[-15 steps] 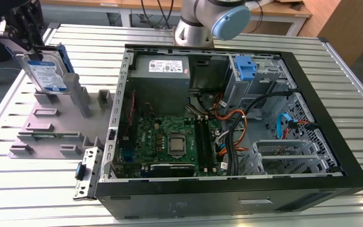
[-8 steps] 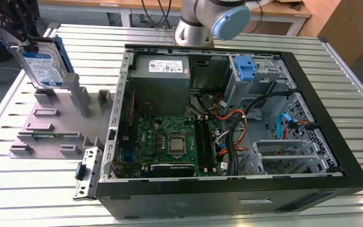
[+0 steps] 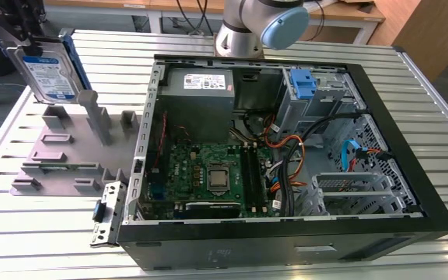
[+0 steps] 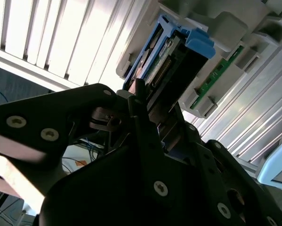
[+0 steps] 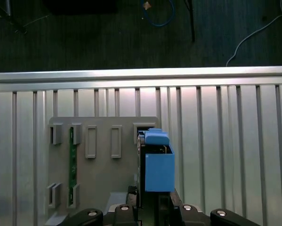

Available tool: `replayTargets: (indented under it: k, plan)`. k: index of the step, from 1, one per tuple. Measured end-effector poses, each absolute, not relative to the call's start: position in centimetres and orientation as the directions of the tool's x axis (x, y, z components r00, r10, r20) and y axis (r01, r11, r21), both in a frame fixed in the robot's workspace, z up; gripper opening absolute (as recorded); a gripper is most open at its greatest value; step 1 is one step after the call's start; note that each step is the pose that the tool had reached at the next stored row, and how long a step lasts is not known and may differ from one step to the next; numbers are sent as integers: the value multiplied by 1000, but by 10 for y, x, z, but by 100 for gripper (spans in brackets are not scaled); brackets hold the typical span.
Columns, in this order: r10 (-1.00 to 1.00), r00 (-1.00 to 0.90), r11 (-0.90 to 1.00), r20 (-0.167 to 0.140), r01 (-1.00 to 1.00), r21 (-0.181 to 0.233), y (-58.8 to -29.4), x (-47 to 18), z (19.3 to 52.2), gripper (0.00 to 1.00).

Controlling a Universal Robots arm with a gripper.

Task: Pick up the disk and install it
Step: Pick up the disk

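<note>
The disk (image 3: 49,73) is a silver hard drive with a white-and-blue label in a blue carrier bracket. It stands upright at the exterior view's far left, over the back end of the grey fixture plate (image 3: 60,157). My gripper (image 3: 31,41) is shut on its upper edge. In both wrist views the black fingers clamp the disk edge-on (image 4: 162,63), blue bracket (image 5: 158,165) facing the camera, with the gripper (image 5: 152,205) right behind it. Whether the disk's lower edge still touches the fixture I cannot tell.
The open computer case (image 3: 286,236) lies on the slatted metal table (image 3: 37,251), showing motherboard (image 3: 212,175), grey power supply (image 3: 200,84) and a drive bay with a blue latch (image 3: 305,87). The arm's base (image 3: 255,26) stands behind the case. A green memory stick (image 5: 72,165) sits in the fixture.
</note>
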State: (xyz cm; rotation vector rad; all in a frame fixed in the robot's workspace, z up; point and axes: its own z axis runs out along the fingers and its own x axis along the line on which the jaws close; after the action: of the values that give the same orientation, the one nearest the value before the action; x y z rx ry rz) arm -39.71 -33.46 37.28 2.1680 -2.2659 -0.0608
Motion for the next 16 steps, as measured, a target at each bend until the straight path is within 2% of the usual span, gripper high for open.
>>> replayTargets:
  k: [16]
  plan:
    - [-999,-44,44,-23,-999,31,-333,-397,410,35]
